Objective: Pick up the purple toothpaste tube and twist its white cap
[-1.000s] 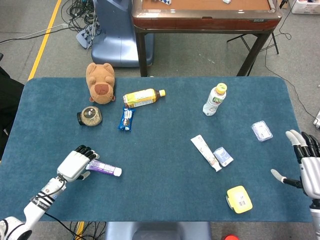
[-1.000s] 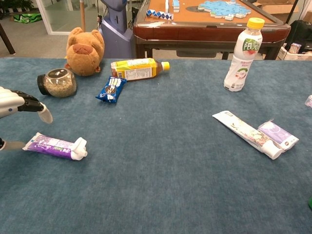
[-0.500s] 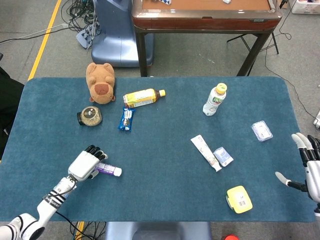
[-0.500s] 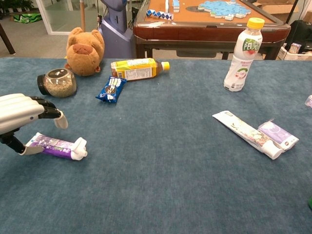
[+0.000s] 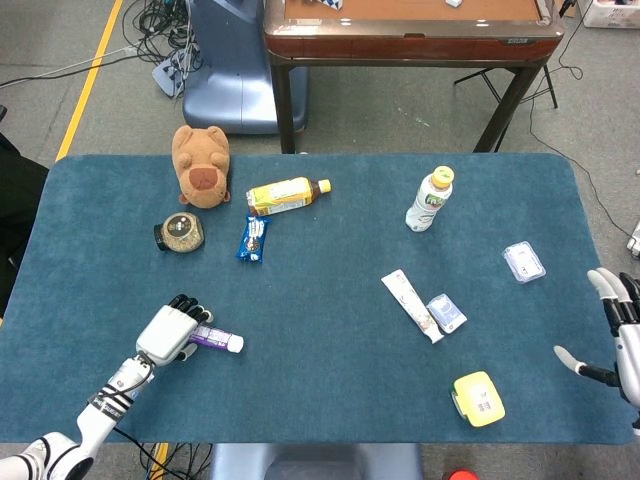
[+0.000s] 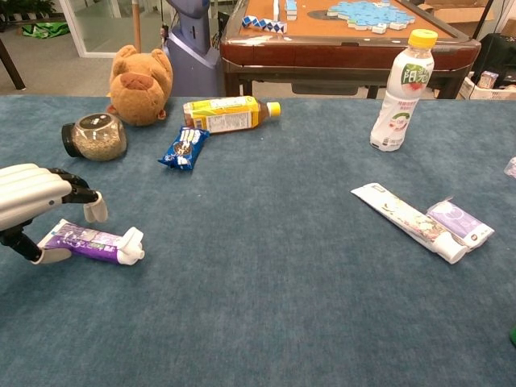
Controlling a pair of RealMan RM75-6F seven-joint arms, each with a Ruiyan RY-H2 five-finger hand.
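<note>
The purple toothpaste tube point(image 6: 87, 241) lies flat on the blue surface point(image 5: 320, 300) toward its 8 o'clock corner, its white cap point(image 6: 133, 244) pointing to 3 o'clock. The left hand point(image 6: 32, 201) arches over the tube's tail end, fingers point(image 6: 94, 208) spread above it and the thumb down beside the crimped end; whether the thumb touches the tube cannot be told, and the tube is not lifted. In the head view the same hand point(image 5: 170, 331) covers the tail of the tube, leaving the cap end showing. At the surface's 4 o'clock edge the right hand point(image 5: 615, 340) hangs with fingers apart, holding nothing.

Toward 12 o'clock from the tube stand a small jar point(image 5: 181, 232) and a brown plush bear point(image 5: 202, 165). A blue snack packet point(image 5: 253, 238) and a yellow bottle point(image 5: 285, 194) on its side lie near 12 o'clock. A white bottle with a yellow cap point(image 5: 430, 199) stands upright at 1 o'clock. Right of centre lie a white tube point(image 5: 411, 305) and a small pouch point(image 5: 446, 313) touching it, with a yellow box point(image 5: 478, 398) near the front edge and a clear packet point(image 5: 524, 262) at 3 o'clock.
</note>
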